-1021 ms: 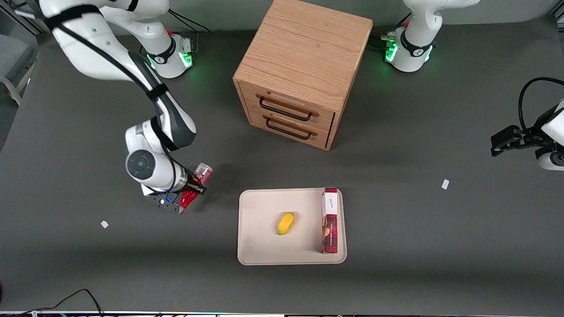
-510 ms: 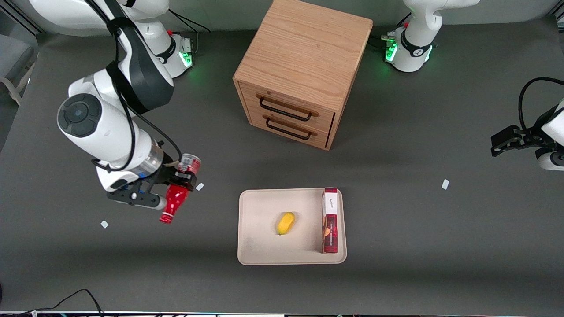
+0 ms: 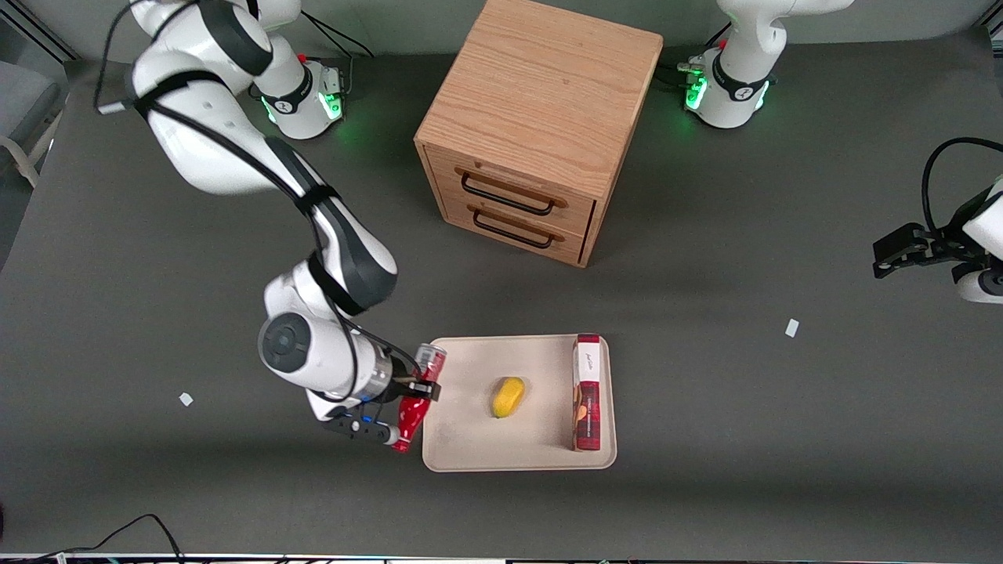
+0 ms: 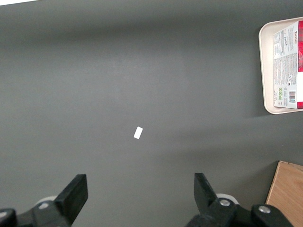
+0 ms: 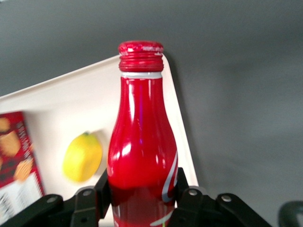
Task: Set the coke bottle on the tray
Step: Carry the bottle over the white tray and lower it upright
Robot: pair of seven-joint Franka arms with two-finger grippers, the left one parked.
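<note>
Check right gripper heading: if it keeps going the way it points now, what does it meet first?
Probably the tray. The gripper, shut on the coke bottle, points nearly straight down at the tray's left edge. Height unclear.

The gripper (image 5: 142, 201) hides the coke bottle's (image 5: 142, 142) bottom. The box (image 5: 16, 165) and the tray (image 5: 66, 99) are cut off by the picture's edge.
</note>
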